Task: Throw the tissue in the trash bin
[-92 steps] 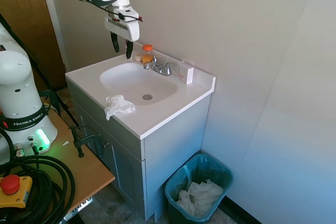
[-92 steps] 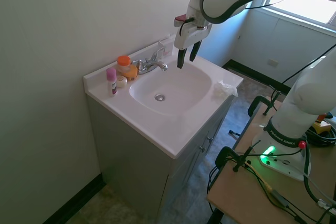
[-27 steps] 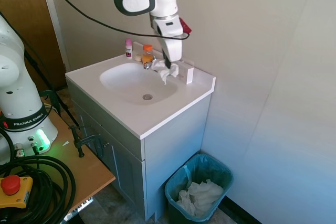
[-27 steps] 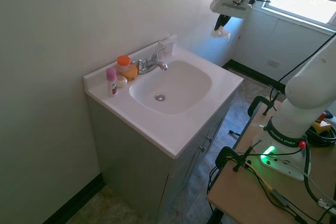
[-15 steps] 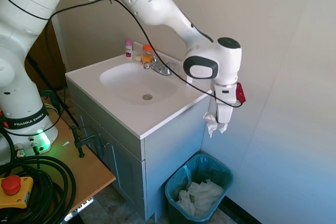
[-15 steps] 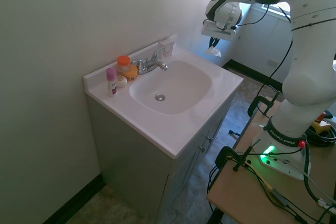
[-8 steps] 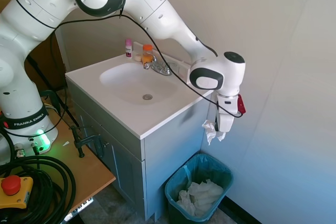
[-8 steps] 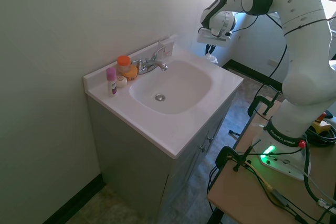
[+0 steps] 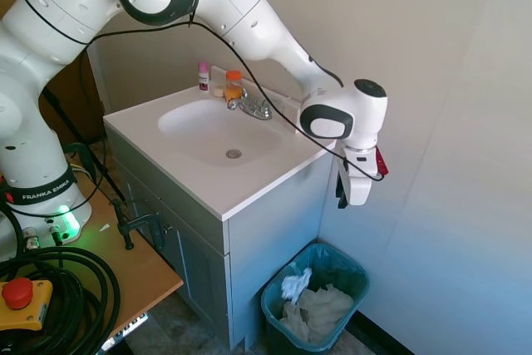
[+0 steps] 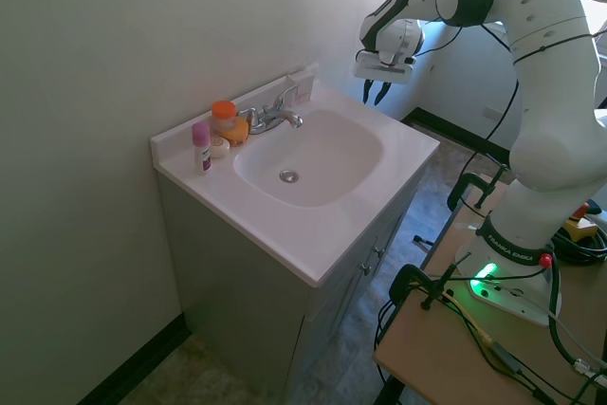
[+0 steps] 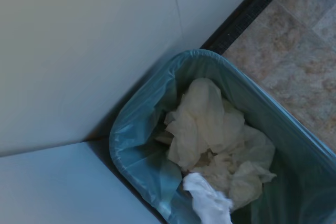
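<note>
The gripper [image 9: 343, 199] hangs straight above the trash bin [image 9: 353, 270], off the side of the vanity cabinet [image 9: 274, 230], with its fingers spread apart and nothing between them. The tissue [image 9: 294, 283] is inside the bin's opening on the side nearest the cabinet, a bright white wad right by the liner bag [image 9: 287, 276] and above the pile of older crumpled paper [image 9: 320, 309] at the bottom; can't tell if it's resting on that pile or not. In the wrist view the tissue [image 11: 207, 201] shows up whiter than the yellowish paper [image 11: 207, 124] around it. The bin sits on the floor tight against the cabinet's side.
</note>
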Robot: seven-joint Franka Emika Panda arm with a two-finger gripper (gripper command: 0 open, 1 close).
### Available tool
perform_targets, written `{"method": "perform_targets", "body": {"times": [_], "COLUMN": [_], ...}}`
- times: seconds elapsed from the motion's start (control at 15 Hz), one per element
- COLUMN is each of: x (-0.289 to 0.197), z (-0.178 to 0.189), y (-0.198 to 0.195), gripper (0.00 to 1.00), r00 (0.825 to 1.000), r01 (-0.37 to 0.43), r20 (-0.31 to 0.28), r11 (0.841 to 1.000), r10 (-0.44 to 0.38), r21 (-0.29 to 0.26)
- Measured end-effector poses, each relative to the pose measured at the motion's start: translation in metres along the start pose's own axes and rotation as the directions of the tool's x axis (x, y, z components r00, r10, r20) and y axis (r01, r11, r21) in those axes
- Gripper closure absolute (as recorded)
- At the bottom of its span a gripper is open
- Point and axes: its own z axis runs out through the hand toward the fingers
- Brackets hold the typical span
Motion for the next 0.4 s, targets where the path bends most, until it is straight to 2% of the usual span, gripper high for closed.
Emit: {"method": "perform_targets", "body": {"times": [0.13,0.4], "x": [-0.002,-0.016], "z": [-0.021,-0.096], "y": [0.0,0.023], "gripper": [0.0,0.0], "r00": [0.999,0.994], "r01": [0.047,0.105], "r20": [0.008,0.005], "r11": [0.998,0.989], "r10": [-0.048,-0.106], "r21": [0.028,0.102]}}
